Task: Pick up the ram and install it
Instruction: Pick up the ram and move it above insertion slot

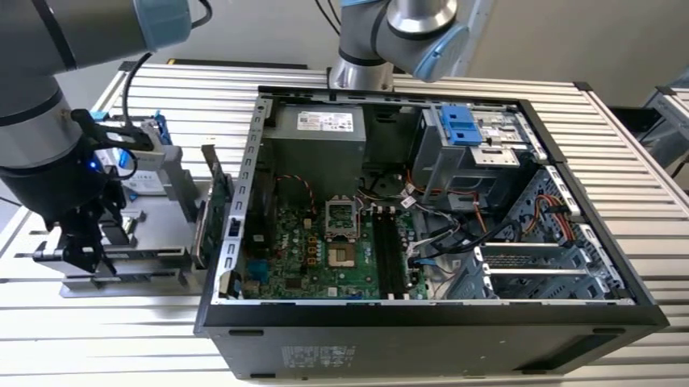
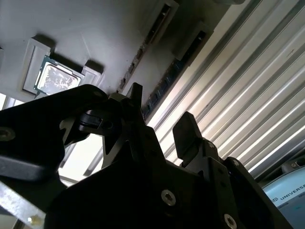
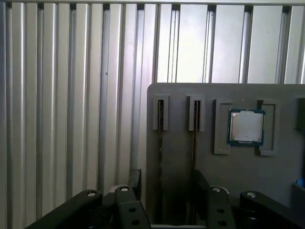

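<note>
Ribbed aluminium table (image 1: 635, 161) carries a grey tray (image 3: 181, 95). Over it the gripper (image 3: 167, 175) hangs with fingers (image 3: 136, 179) spread, gripping nothing. Beneath their gap the ram (image 3: 160, 143) stands on edge in a tray slot, a processor (image 3: 246, 126) seated farther along. In the exterior view the open computer case (image 1: 431, 322) lies at three o'clock from the tray, cables (image 1: 453, 234) crowding inside.
</note>
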Tool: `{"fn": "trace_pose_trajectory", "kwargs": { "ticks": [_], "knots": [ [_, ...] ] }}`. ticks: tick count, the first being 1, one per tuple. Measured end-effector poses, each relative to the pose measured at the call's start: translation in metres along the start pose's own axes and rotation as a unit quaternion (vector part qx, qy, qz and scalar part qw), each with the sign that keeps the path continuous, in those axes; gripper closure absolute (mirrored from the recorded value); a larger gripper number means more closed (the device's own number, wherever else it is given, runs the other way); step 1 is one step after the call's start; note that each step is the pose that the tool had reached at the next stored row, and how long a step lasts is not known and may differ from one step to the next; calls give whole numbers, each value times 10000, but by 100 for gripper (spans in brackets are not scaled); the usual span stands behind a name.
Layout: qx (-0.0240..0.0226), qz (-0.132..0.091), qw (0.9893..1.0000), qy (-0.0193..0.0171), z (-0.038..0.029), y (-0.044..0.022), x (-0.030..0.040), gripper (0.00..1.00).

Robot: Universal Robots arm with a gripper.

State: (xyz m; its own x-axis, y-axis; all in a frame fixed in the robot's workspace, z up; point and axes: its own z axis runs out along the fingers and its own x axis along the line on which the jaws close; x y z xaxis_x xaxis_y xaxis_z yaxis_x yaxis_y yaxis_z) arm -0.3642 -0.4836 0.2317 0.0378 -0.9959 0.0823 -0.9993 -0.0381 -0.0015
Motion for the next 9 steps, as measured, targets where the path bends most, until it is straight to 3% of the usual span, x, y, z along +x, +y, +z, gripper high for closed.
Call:
{"fn": "trace_pose_trajectory", "kwargs": {
  "ticks": [9],
  "knots": [
    [1, 0, 10000, 0, 85, 2, -7, 0]
  ]
}}
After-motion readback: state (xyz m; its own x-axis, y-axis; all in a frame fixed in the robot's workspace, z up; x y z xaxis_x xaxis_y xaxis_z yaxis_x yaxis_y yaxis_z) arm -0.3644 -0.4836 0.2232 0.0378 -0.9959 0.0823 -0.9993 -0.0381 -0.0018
